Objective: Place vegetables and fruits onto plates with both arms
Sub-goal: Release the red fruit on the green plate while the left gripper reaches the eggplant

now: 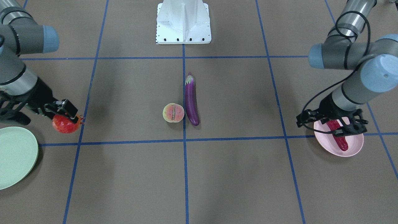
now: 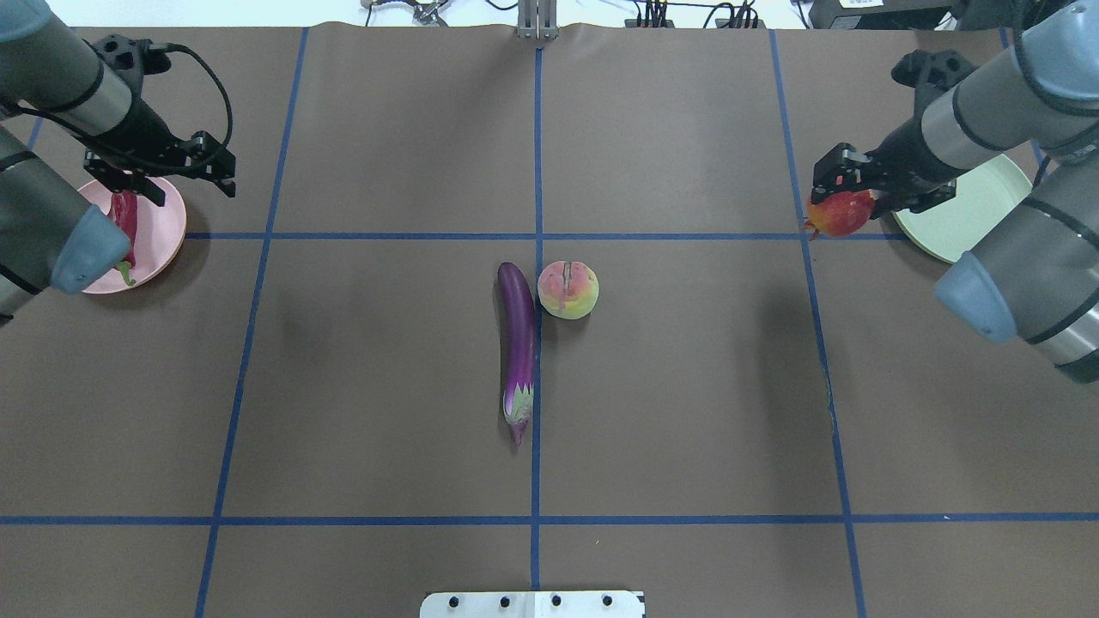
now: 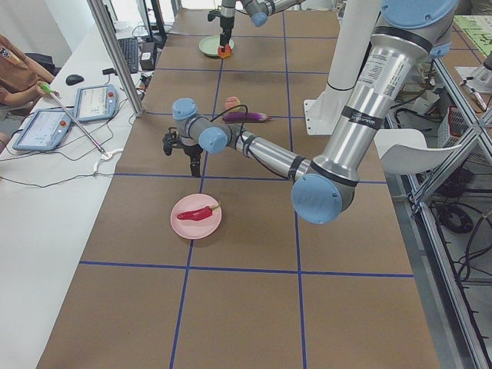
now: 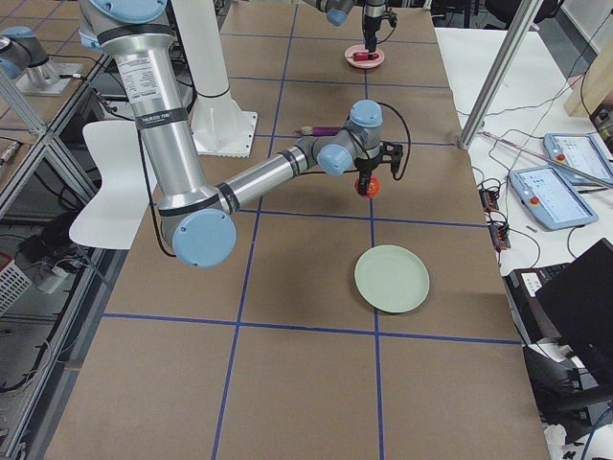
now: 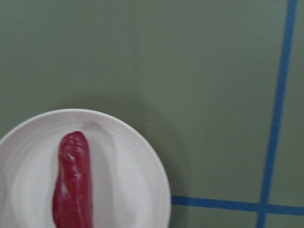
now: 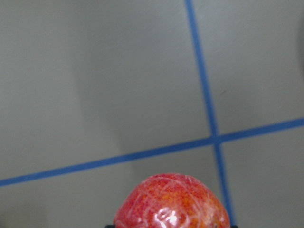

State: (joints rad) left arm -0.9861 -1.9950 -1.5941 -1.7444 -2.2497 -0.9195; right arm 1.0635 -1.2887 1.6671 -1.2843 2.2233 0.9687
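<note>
The red chili pepper (image 2: pixel 125 225) lies on the pale pink plate (image 2: pixel 167 225) at the table's left end; the left wrist view shows it too (image 5: pixel 72 183). My left gripper (image 2: pixel 129 178) hovers above that plate, open and empty. My right gripper (image 2: pixel 846 202) is shut on the round bumpy red-orange fruit (image 2: pixel 840 214) and holds it above the table, just beside the mint green plate (image 2: pixel 966 215). The purple eggplant (image 2: pixel 518 339) and the whole peach lie side by side at the table's middle.
The white fixed base (image 1: pixel 183 23) stands at the robot's edge of the table. Blue tape lines (image 2: pixel 537 386) grid the brown surface. An operator's bench with tablets (image 3: pixel 69 115) runs along the far side.
</note>
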